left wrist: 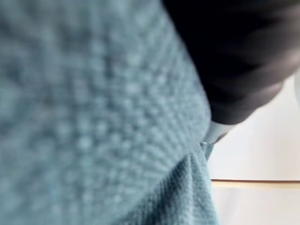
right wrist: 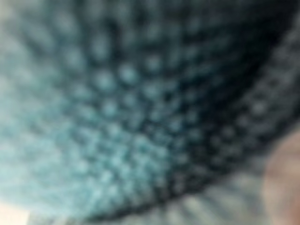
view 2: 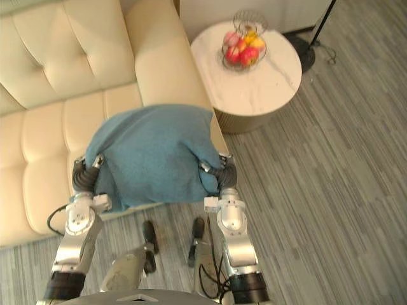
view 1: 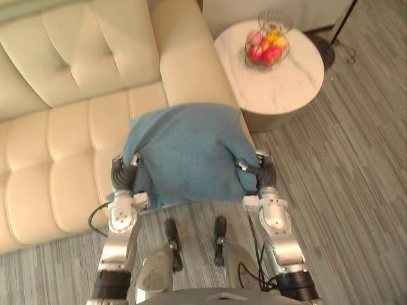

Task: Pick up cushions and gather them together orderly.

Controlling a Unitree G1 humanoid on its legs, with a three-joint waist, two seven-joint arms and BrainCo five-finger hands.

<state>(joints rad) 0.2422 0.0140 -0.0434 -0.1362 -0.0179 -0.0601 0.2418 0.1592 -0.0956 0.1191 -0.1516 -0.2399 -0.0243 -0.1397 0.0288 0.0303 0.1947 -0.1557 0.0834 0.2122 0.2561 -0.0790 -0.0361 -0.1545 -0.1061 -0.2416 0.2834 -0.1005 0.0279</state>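
A blue knitted cushion [view 1: 187, 152] is held up between my two hands, over the front edge of the cream sofa's [view 1: 63, 127] right-end seat. My left hand [view 1: 122, 173] presses against the cushion's left side and my right hand [view 1: 264, 171] against its right side. The cushion leaves most of both hands in view, with the dark ribbed covers showing. In the left wrist view the blue knit [left wrist: 84, 103] lies right against the hand's dark cover [left wrist: 234, 56]. The right wrist view shows the same knit [right wrist: 117, 108] from very close.
A round white marble side table [view 1: 286, 76] stands just right of the sofa's armrest, carrying a wire basket of fruit [view 1: 267, 46]. A dark lamp base [view 1: 325, 51] sits behind the table. Grey plank floor [view 1: 356, 190] stretches to the right.
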